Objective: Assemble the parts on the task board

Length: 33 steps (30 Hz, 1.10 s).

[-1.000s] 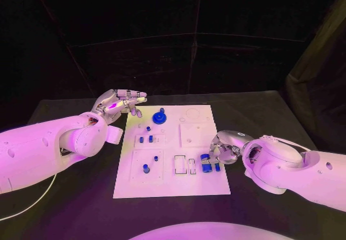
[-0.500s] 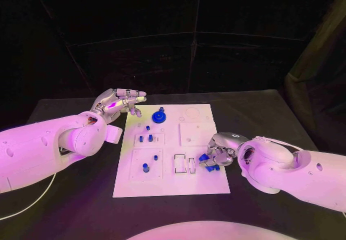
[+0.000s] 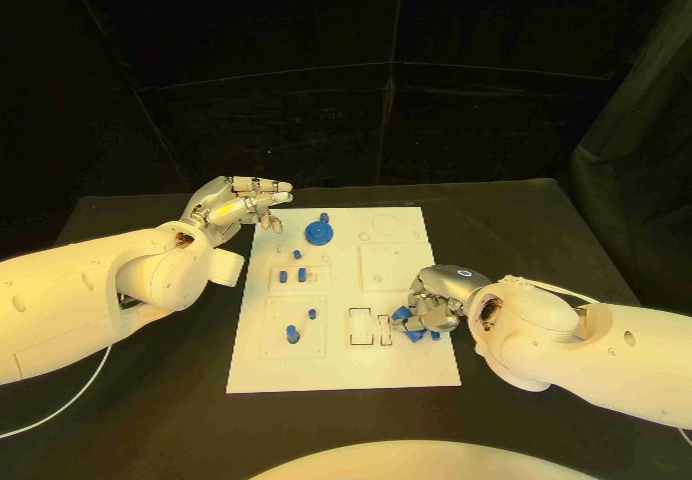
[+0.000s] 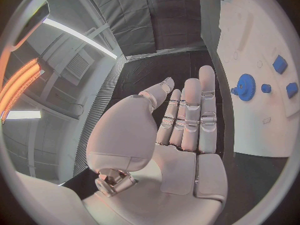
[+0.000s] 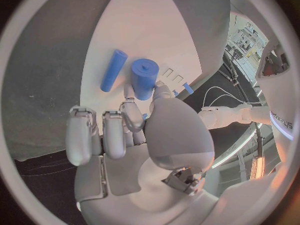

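While pinched by fingers [image 5: 128,112], blue cylinder [image 5: 144,78] (stubby) lies on its side.

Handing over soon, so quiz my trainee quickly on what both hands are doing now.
1. True or false: the left hand holds a part.
2. Which blue part on the board lies nearest the left hand? A) gear B) spring C) ball
3. Fill in: the right hand pinches a thick blue ____.
Key: 1 false; 2 A; 3 cylinder.
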Available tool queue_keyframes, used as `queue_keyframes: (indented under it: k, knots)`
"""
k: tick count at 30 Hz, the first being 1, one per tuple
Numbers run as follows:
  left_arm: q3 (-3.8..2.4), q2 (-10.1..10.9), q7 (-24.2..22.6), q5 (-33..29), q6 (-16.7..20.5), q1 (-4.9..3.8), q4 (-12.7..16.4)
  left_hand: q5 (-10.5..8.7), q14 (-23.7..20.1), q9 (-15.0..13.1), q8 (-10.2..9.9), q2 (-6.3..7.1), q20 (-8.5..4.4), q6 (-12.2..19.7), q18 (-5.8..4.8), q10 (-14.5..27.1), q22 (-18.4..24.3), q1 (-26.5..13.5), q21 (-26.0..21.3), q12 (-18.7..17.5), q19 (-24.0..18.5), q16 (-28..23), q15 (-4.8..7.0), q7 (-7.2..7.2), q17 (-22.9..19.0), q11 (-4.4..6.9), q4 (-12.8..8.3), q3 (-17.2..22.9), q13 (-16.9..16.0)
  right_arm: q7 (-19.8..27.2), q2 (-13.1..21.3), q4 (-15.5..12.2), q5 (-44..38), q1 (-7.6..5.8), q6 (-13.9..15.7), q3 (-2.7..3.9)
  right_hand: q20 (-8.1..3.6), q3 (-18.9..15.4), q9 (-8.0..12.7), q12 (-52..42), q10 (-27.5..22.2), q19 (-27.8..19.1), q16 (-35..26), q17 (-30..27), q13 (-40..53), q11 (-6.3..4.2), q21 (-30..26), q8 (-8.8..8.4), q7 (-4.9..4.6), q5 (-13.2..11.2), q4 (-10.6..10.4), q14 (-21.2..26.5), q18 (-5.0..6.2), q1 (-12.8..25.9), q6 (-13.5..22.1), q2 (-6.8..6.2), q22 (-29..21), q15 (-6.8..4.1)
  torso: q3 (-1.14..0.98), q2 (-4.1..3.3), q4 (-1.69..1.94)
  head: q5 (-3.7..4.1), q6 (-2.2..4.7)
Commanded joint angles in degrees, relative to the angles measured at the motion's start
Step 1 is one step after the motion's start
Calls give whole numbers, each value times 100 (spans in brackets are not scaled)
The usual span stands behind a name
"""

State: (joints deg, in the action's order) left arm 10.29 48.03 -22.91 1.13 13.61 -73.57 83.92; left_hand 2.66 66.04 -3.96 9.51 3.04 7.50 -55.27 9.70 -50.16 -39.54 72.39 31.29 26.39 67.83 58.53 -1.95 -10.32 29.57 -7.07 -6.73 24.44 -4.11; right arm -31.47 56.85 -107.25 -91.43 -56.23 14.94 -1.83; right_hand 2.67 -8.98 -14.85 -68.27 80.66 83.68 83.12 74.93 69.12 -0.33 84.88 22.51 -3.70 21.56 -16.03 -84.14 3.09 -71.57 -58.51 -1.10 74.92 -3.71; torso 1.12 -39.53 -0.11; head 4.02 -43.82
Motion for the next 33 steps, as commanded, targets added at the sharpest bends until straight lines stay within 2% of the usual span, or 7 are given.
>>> queue_keyframes:
  k: [1, 5, 10, 15, 20, 29, 33]
  knots:
    - [-4, 5, -1, -12, -86, -7, 14, 25, -43, 0, 27, -6, 5, 5, 74, 45, 5, -44, -15, 26, -23, 25, -6, -10, -5, 7, 7, -24, 8, 4, 40, -136, 262, 29, 568, -22, -19, 29, -125, -17, 34, 52, 27, 242, 21, -36, 40, 66, 10, 97, 7, -344, -102, -98, -75, 97, 714, -49, 1, 10, 2, -8, -4]
    - [-3, 0, 4, -12, -96, -7, 12, 25, -43, 0, 27, -6, 5, 5, 74, 45, 5, -44, -15, 26, -23, 25, -6, -10, -5, 7, 7, -24, 8, 60, 93, -321, 592, 28, 966, -21, -36, 26, -171, -19, 53, 71, 37, 263, 43, -54, 56, 80, 27, 196, 1, -347, -108, -135, -91, 155, 740, -64, 4, 7, 9, -8, 18]
    - [-3, -8, 9, -12, -104, -7, 13, 25, -44, 0, 28, -5, 5, 6, 74, 46, 6, -42, -15, 26, -23, 25, -6, -9, -6, 7, 6, -24, 9, 50, 54, -433, 964, 26, 1122, -19, -49, -2, -213, 34, 48, 69, 19, 235, 15, -63, 54, 82, 36, 298, -32, -340, -108, -110, -102, 203, 738, -75, 7, 3, 14, -7, 20]
    - [-2, -11, 13, -12, -110, -7, 17, 26, -47, 0, 30, -5, 5, 6, 74, 50, 8, -38, -18, 28, -23, 26, -6, -9, -8, 7, 3, -24, 9, -13, -69, -411, 1159, 25, 1031, -18, -56, -57, -257, 62, 58, 68, 19, 242, 13, -69, 53, 88, 48, 317, -55, -341, -107, -17, -129, 253, 738, -82, 8, 1, 8, -32, 10]
    - [-2, -17, 17, -12, -107, -7, 21, 26, -47, 1, 30, -5, 5, 7, 74, 52, 8, -38, -18, 28, -24, 26, -6, -9, -9, 7, 2, -24, 9, -81, -251, -299, 1257, 24, 768, -18, -82, -155, -339, -36, 166, 151, 109, 415, 138, -111, 120, 96, 94, 271, -65, -376, -135, 235, -238, 427, 850, -111, 11, 0, 4, -30, 13]
    - [-2, -33, 19, -12, -113, -7, 19, 26, -53, 3, 30, -2, 5, 17, 75, 65, 13, -33, -24, 30, -25, 28, -6, -10, -14, 6, -2, -27, 11, -205, -527, -137, 1268, 24, 804, -17, -105, -333, -418, 63, 188, 156, 102, 415, 107, -131, 123, 47, 116, 103, -62, -372, -137, 486, -286, 480, 858, -131, 6, -2, 10, -48, 4]
    - [-2, -35, 20, -12, -113, -7, 16, 26, -53, 3, 30, -2, 5, 17, 75, 65, 13, -33, -24, 30, -25, 28, -6, -10, -14, 6, -2, -27, 11, -228, -608, -73, 1228, 24, 826, -17, -109, -510, -484, 126, 194, 158, 88, 403, 101, -129, 123, 8, 116, -447, -53, -367, -138, 643, -297, 446, 862, -133, 8, -1, 6, -63, 1]
